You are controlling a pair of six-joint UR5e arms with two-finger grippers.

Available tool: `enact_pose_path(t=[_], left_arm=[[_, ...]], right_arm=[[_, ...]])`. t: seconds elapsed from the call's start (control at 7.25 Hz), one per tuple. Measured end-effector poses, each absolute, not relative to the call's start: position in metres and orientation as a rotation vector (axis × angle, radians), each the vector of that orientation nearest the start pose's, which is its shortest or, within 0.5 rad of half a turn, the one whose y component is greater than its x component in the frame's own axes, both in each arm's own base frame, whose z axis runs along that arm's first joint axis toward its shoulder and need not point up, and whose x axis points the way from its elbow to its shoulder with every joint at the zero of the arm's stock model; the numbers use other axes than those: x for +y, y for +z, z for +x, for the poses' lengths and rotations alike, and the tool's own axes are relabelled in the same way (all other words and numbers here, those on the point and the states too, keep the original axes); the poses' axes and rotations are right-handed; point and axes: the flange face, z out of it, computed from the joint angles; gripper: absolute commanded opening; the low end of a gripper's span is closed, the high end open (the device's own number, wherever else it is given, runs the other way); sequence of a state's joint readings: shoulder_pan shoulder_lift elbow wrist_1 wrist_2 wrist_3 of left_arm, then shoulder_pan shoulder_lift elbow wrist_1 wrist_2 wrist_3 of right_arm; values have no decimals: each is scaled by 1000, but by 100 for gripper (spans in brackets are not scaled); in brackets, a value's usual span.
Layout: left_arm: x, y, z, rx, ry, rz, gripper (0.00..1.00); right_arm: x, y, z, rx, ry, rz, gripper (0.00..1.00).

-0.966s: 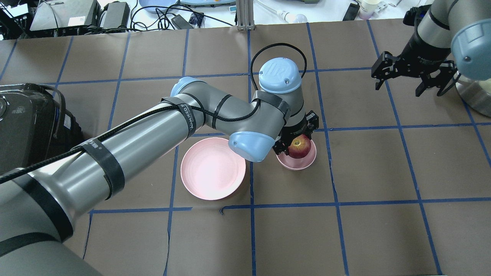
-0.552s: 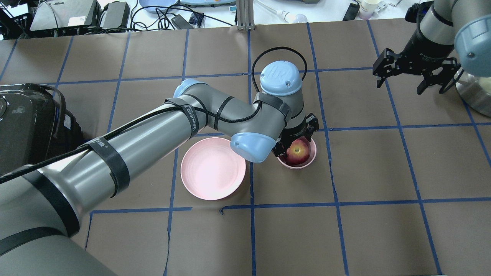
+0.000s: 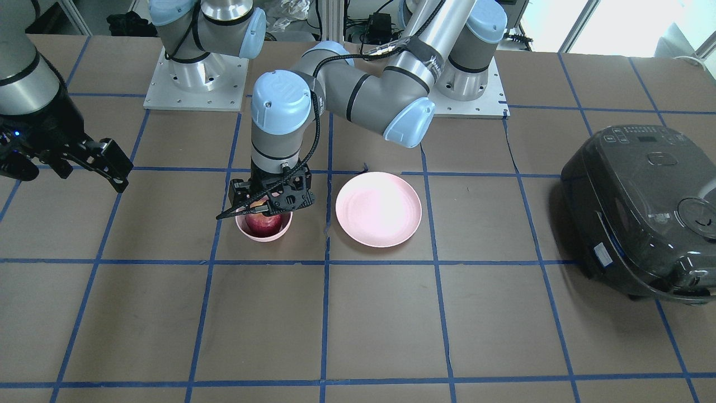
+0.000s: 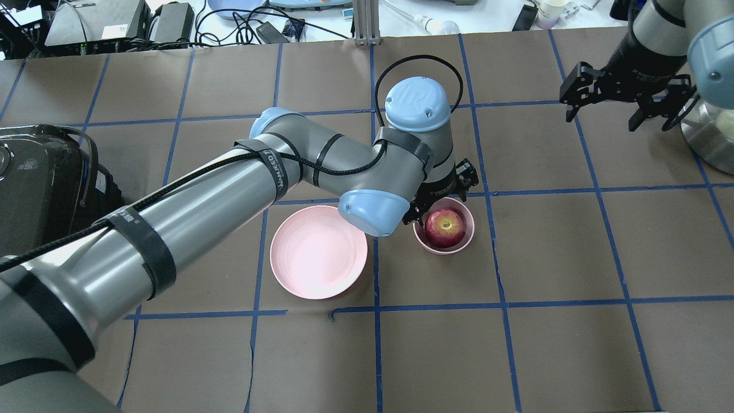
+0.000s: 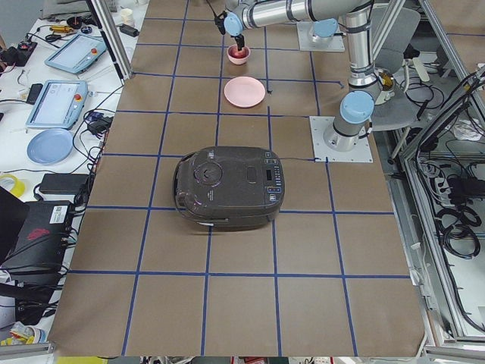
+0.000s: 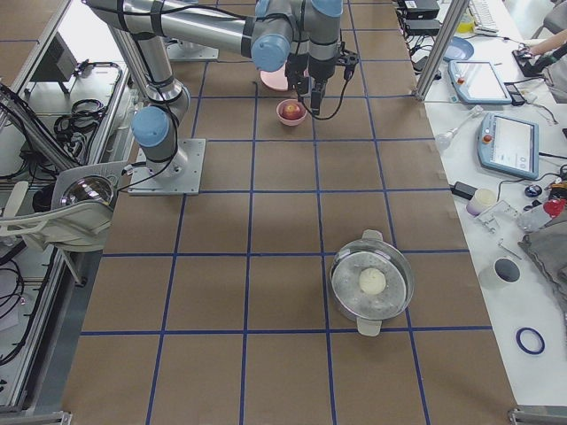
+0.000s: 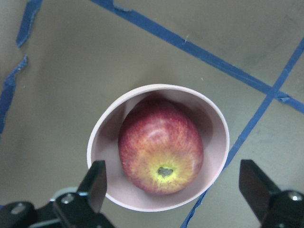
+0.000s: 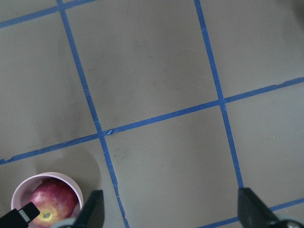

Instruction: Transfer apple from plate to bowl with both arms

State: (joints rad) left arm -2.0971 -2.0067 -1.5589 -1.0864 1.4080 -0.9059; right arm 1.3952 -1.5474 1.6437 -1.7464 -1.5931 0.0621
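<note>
The apple (image 4: 444, 226) lies in the small pink bowl (image 4: 464, 244), stem dimple up. My left gripper (image 4: 440, 196) hangs just above the bowl, open and empty. In the left wrist view its fingers (image 7: 95, 185) stand wide on either side of the bowl (image 7: 92, 147) and clear of the apple (image 7: 160, 152). The wide pink plate (image 4: 318, 252) lies bare beside the bowl. My right gripper (image 4: 601, 122) is open and empty, far off at the table's right. The front view shows the apple (image 3: 263, 223), bowl (image 3: 263, 239), plate (image 3: 378, 209) and left gripper (image 3: 267, 208).
A black rice cooker (image 4: 40, 183) stands at the table's left edge. A steel pot (image 6: 372, 283) with a white lump inside stands on the right side. Blue tape lines grid the brown table. Clutter and cables lie beyond the far edge.
My left gripper has let go of the apple and lifted a little; the apple now rests in the bowl. My right gripper has risen a little.
</note>
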Motion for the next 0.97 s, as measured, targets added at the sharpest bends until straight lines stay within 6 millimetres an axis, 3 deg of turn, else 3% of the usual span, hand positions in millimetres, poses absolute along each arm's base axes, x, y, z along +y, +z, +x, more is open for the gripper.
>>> enact_pose_path(t=[0.14, 0.41, 0.69, 0.83, 0.97], left_arm=[[-475, 331, -439, 3232, 98, -534, 100], [-441, 396, -415, 3225, 96, -399, 100], [-404, 435, -386, 3233, 67, -278, 100], [-397, 447, -362, 3211, 55, -161, 100], [-404, 461, -327, 3176, 49, -49, 98]], right_arm=[[-517, 466, 59, 3151, -152, 327, 100], [-505, 481, 98, 3159, -186, 210, 100], [-489, 496, 120, 3155, -192, 140, 100], [-483, 505, 129, 3158, -183, 110, 100], [-478, 514, 134, 3159, -167, 94, 100]])
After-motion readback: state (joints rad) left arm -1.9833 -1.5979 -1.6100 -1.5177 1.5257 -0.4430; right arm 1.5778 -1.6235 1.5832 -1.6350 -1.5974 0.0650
